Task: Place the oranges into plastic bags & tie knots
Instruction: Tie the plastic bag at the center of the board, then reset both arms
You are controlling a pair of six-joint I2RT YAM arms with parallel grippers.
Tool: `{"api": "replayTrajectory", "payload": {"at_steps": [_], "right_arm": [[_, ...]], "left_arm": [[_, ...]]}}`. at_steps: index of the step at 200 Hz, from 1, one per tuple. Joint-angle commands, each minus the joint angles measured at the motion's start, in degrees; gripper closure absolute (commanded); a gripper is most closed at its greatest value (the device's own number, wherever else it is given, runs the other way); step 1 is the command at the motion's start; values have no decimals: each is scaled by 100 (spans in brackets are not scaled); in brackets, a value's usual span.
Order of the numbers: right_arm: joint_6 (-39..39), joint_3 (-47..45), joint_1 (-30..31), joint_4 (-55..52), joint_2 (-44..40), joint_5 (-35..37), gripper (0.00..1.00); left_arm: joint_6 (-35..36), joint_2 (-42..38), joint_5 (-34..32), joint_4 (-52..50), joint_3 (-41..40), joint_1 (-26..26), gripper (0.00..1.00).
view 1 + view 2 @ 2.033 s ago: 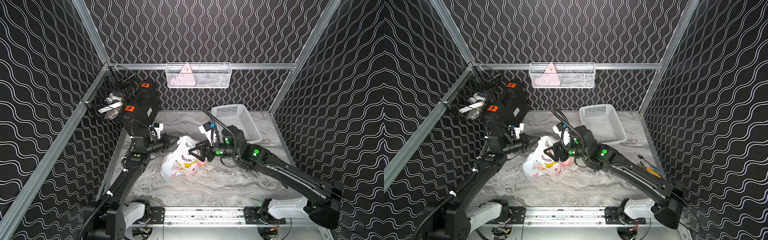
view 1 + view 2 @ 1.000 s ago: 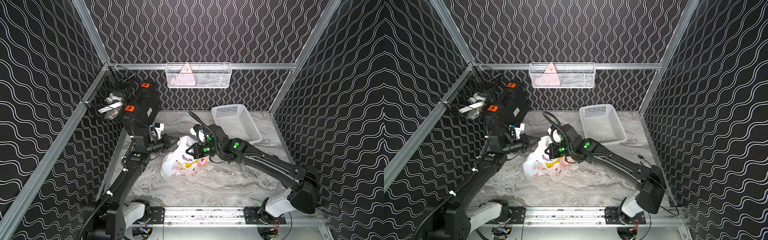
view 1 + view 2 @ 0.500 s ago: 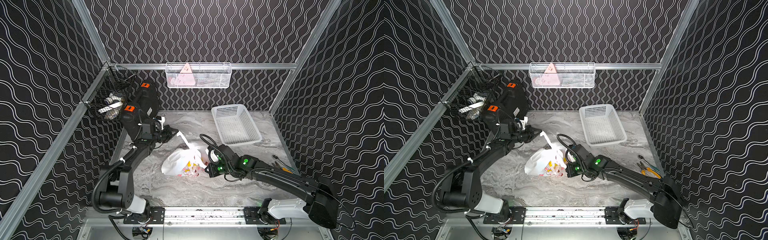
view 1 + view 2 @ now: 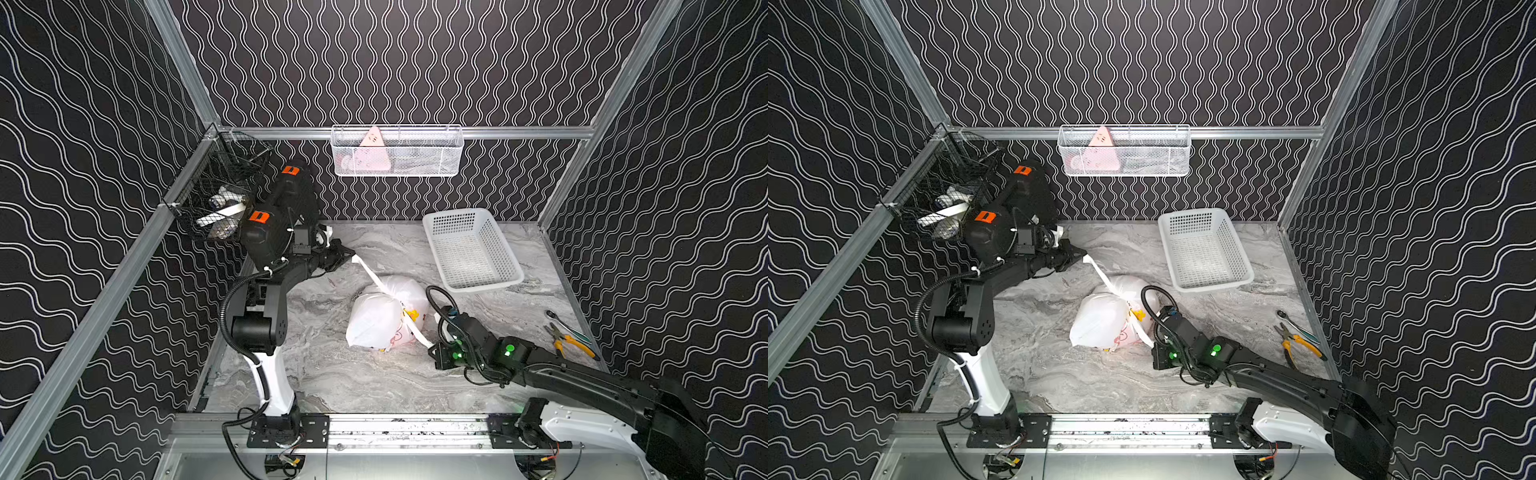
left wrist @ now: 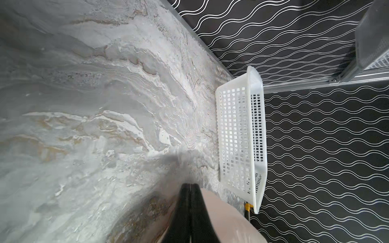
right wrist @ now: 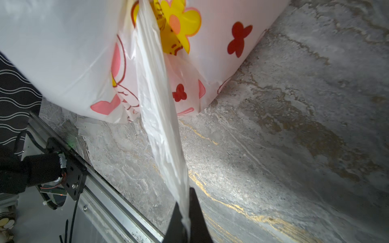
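Observation:
The white plastic bag [image 4: 384,318] printed with cartoons lies bulging in the middle of the table, and the oranges are hidden inside it. Its two handle strips cross in a tight knot [image 4: 400,308] on top. My left gripper [image 4: 348,254] is at the far left, shut on one taut strip [image 4: 368,272]. In the left wrist view, pale plastic [image 5: 221,214] lies against the shut jaws. My right gripper [image 4: 433,348], at the front right of the bag, is shut on the other strip [image 6: 160,105], which runs straight from the bag [image 6: 63,52] into the jaws.
A white perforated basket [image 4: 471,249] stands empty at the back right. Pliers [image 4: 571,343] and a wrench [image 4: 561,322] lie by the right wall. A black wire basket [image 4: 216,199] hangs on the left wall and a white wire one [image 4: 397,151] on the back wall.
Both grippers have drawn apart, the left one back towards the far left and the right one towards the front right. The strips have pulled taut and cinched over the bag.

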Motion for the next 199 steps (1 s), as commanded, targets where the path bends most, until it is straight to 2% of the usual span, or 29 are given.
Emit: {"api": "replayTrajectory", "payload": {"at_steps": [1,4,10,16,23,26,30,32,34,42,54,66,92,106,123,138,156,168,179,187,199], "right_arm": [[115,117,41,-1651,-327,54,76],[112,181,41,-1714,-369,153,64],[90,381,42,-1848,-437,333,52],[17,578,32,-1947,-473,578,41],[-41,827,25,-2094,-458,867,25],[-89,938,17,-2169,-432,980,19],[-166,1091,-6,-2279,-392,1114,13],[-209,1167,-15,-2322,-365,1165,10],[-261,1245,-30,-2386,-332,1227,7],[-441,1522,-152,-2561,-155,1436,0],[-828,1740,-520,-2547,52,1568,0],[-1168,1753,-1245,-2257,83,1452,0],[-1672,1196,-3031,-913,-202,1402,0],[-1868,759,-3742,-110,-173,1669,0],[-1887,248,-4604,846,161,1554,0],[-2322,-247,-4706,1870,357,1858,0],[-2990,-1303,-4771,4251,547,2178,0],[-3232,-1861,-4924,5944,1078,2073,0],[-3313,-2061,-5086,7296,1752,1672,0],[-3430,-2062,-5117,7811,2122,1290,0],[-3399,-1857,-5212,8118,2884,1234,0]], "left_arm": [[245,3,-665,1112,58,123,100],[212,-30,-574,1214,19,121,100],[150,-111,-446,1370,-94,128,100],[142,-208,-381,1436,-212,126,89],[247,-384,-412,1331,-314,121,58],[316,-456,-457,1232,-352,121,40],[476,-553,-537,1056,-388,121,10],[550,-595,-587,940,-395,117,3],[632,-643,-636,820,-392,120,2],[1033,-834,-941,216,-347,126,1],[1537,-1089,-1370,-614,-297,127,1],[1943,-1409,-1764,-1048,-450,121,1],[2405,-2151,-2446,-1343,-1136,227,1],[2647,-2590,-2842,-1236,-1651,229,1],[2896,-3049,-3125,-1038,-2242,239,1],[3089,-3498,-3293,-648,-2873,231,1],[3582,-4115,-3319,119,-3790,228,1],[3770,-4476,-3425,692,-4364,224,1],[3973,-4635,-3502,1099,-4650,221,1],[3927,-4581,-3638,1369,-4765,219,1],[3811,-4247,-3714,2027,-4994,223,1]]}}
